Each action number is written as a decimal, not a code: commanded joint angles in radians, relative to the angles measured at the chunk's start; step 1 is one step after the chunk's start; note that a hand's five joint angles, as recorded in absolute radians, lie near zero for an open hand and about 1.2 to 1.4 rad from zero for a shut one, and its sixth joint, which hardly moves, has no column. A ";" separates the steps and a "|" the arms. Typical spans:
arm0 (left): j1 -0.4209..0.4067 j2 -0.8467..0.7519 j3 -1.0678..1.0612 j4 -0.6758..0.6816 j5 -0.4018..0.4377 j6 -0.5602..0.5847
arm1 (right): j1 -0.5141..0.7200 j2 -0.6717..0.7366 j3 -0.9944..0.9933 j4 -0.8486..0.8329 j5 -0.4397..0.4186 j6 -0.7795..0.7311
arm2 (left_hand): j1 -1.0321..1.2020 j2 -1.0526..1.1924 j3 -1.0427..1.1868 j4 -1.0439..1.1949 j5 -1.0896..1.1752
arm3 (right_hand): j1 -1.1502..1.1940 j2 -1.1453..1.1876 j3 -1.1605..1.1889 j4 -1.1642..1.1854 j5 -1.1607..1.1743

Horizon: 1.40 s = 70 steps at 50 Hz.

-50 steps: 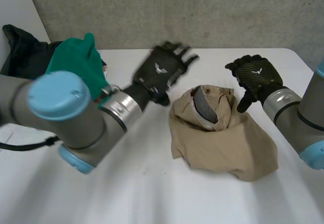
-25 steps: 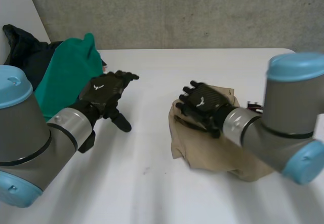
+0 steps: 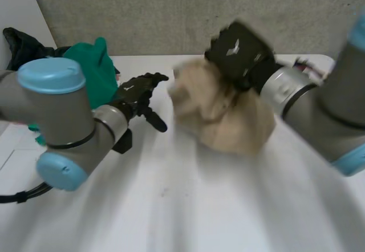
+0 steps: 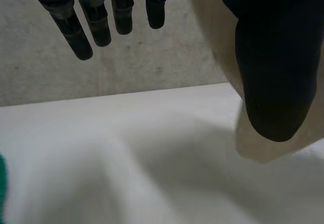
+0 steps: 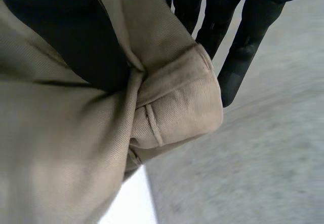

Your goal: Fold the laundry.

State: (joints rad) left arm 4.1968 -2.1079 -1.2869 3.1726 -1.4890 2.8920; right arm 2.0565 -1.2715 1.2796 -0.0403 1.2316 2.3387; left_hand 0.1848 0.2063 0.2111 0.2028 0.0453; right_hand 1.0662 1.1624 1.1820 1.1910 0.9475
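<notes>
A beige garment [image 3: 228, 118] hangs bunched above the table's middle, lifted by my right hand [image 3: 236, 49], which grips its top. In the right wrist view the thumb [image 5: 81, 41] and fingers [image 5: 238, 57] pinch a thick fold with a belt loop, the beige garment's [image 5: 167, 107] waistband. My left hand [image 3: 137, 92] hovers over the table to the left of the cloth, fingers straight and apart, touching nothing. In the left wrist view its fingers [image 4: 91, 21] point toward the wall, with the beige garment [image 4: 263, 143] beside the thumb [image 4: 273, 72].
A green garment [image 3: 88, 72] and a dark one [image 3: 23, 49] lie piled at the table's far left corner. A grey wall [image 3: 188, 12] stands behind the white table [image 3: 188, 206].
My right hand came down on the beige garment, closed on it and lifted it up and back. My left hand withdrew to the left and stayed open.
</notes>
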 commanded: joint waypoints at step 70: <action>0.071 0.223 -0.110 -0.059 0.136 0.360 | -0.147 0.029 0.112 0.246 0.020 0.238 | 0.061 0.039 0.035 0.043 0.026 | -0.727 -0.823 -0.843 -0.852 -0.783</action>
State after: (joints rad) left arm 4.2512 -1.9945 -1.3279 3.0658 -1.3534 3.2566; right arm 1.9118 -1.1657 1.4203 0.1660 1.2856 2.5339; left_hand 0.2651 0.2653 0.2658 0.2603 0.0749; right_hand 0.3662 0.3741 0.3521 0.3502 0.1480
